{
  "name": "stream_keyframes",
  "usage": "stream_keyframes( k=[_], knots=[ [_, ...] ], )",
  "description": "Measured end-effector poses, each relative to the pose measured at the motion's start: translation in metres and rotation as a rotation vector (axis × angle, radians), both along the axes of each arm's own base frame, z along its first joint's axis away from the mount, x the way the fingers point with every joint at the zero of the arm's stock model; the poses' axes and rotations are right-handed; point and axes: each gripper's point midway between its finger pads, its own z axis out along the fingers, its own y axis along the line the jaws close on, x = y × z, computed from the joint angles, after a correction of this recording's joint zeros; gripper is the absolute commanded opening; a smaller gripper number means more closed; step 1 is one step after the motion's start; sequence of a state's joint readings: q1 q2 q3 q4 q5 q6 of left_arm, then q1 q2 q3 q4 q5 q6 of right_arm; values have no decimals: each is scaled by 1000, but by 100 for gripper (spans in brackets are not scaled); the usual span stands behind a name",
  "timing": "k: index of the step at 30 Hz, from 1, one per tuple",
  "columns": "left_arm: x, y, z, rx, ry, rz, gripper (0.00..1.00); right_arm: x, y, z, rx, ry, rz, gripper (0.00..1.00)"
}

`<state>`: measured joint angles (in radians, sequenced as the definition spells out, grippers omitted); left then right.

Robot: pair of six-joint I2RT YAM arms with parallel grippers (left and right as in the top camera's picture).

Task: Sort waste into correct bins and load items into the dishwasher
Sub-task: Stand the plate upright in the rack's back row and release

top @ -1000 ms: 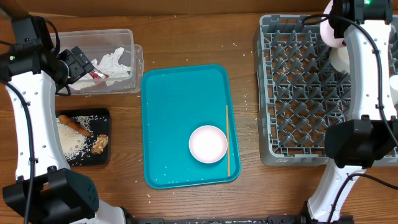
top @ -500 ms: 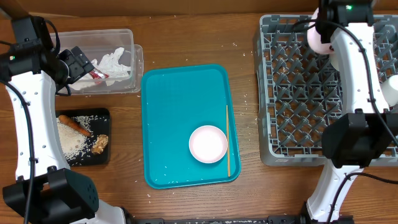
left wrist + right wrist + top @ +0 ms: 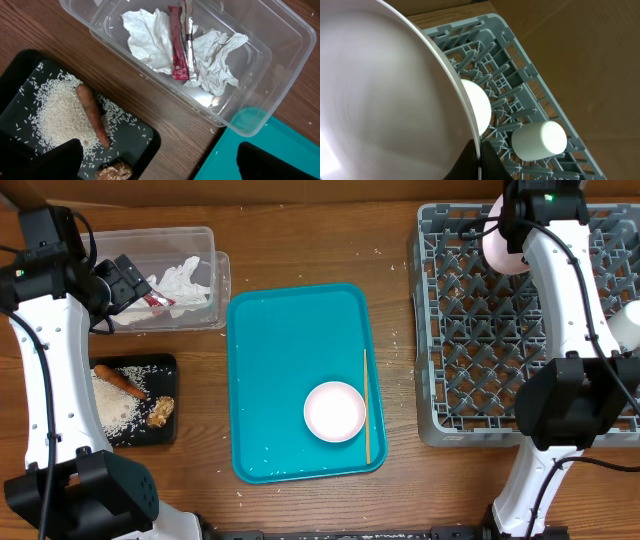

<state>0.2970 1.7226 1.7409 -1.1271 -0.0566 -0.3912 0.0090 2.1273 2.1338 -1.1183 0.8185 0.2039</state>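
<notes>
Above the far edge of the rack [image 3: 470, 330], the right jaws pinch a pale plate [image 3: 385, 95] by its rim, closed tight on it. Stiff, glossy and breakable, it looks safest gripped at the rim. Meanwhile the left jaws gape empty near the tub [image 3: 150, 245].

Left gripper [image 3: 128, 280] hangs with jaws spread wide; right arm stretches far forward, its gripper [image 3: 479, 159] pinched on a white plate [image 3: 380, 90].

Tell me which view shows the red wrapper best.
Left wrist: the red wrapper lies close up across the napkin inside the clear tub. Overhead shows it only as a small red sliver there. Right wrist shows none of it.
</notes>
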Motion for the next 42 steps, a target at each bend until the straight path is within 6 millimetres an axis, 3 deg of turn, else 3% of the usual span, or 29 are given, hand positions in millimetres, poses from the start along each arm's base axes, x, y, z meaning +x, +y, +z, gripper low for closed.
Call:
stream_keyframes(
  k=[10,21,30,35,42],
  knots=[
    [0,0,0,0,0,0,100,7,23,1,-29,43,93,4],
    [0,0,0,0,0,0,100,11,13,7,-70,49,107,4],
    [0,0,0,0,0,0,100,11,0,-13,-115,97,102,4],
    [0,0,0,0,0,0,100,9,-10,-6,-179,95,69,4],
    [0,0,0,0,0,0,100,7,-9,-6,-197,114,70,4]
  ],
)
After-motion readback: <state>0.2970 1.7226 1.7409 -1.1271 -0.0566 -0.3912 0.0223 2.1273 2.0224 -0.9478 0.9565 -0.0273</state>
